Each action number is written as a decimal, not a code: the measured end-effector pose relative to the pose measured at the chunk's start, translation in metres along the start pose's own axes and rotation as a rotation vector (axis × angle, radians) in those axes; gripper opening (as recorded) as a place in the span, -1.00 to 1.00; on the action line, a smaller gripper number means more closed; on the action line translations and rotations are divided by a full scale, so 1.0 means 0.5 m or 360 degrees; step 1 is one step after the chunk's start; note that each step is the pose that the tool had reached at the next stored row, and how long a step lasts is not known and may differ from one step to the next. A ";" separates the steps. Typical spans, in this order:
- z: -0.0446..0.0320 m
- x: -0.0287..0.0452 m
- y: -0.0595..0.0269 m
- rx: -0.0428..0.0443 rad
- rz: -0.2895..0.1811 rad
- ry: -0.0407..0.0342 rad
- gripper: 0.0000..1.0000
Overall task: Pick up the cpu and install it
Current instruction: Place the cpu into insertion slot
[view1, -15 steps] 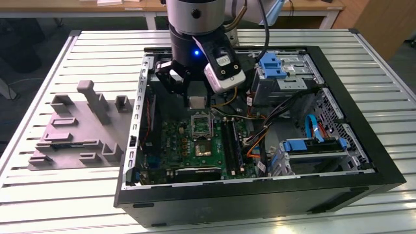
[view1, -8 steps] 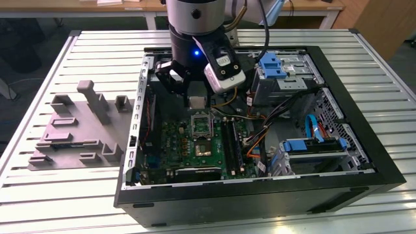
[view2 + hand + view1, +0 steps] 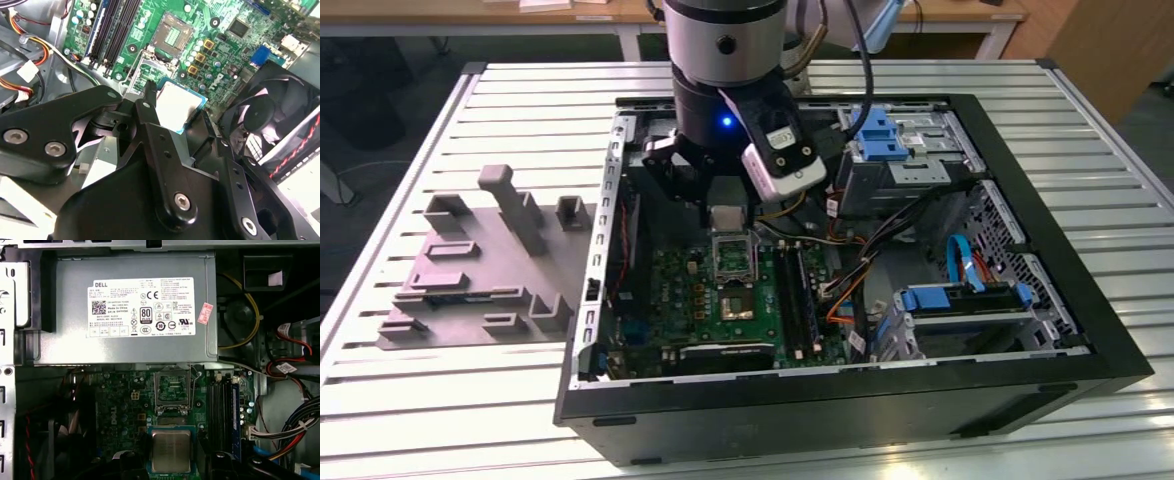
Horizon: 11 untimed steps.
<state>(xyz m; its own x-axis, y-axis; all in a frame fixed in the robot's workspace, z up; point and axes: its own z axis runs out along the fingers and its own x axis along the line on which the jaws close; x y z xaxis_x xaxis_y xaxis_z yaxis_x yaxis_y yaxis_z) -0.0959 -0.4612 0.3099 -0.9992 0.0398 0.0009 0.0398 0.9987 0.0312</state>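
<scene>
Clamping the cpu point(image 3: 171, 451) by two edges, jaws well above the open socket point(image 3: 172, 386), fan point(image 3: 272, 112) near

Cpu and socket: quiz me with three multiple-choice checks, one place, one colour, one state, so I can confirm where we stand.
1. Where is the cpu?
A) held in the tool, above the motherboard
B) seated in the socket
C) on the grey fixture plate outside the case

2. What colour is the motherboard?
A) blue
B) green
C) red

3. The socket is:
A) covered by a cooler
B) filled by a chip
C) empty, contacts bare

Answers:
1 A: both wrist views show the cpu flanked by the tool, short of the socket.
2 B: the board is green in every view.
3 C: the second wrist view shows its bare contact field.
</scene>
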 end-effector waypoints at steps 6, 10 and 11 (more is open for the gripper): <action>0.010 -0.005 0.000 0.0000 0.0000 0.0000 -0.05; 0.011 -0.005 0.000 0.0000 0.0000 0.0000 -0.05; 0.011 -0.005 0.000 0.0000 0.0000 0.0000 -0.05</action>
<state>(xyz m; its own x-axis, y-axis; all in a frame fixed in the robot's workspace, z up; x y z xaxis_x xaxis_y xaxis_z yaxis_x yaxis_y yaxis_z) -0.0935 -0.4613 0.3045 -0.9992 0.0398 0.0010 0.0399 0.9987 0.0310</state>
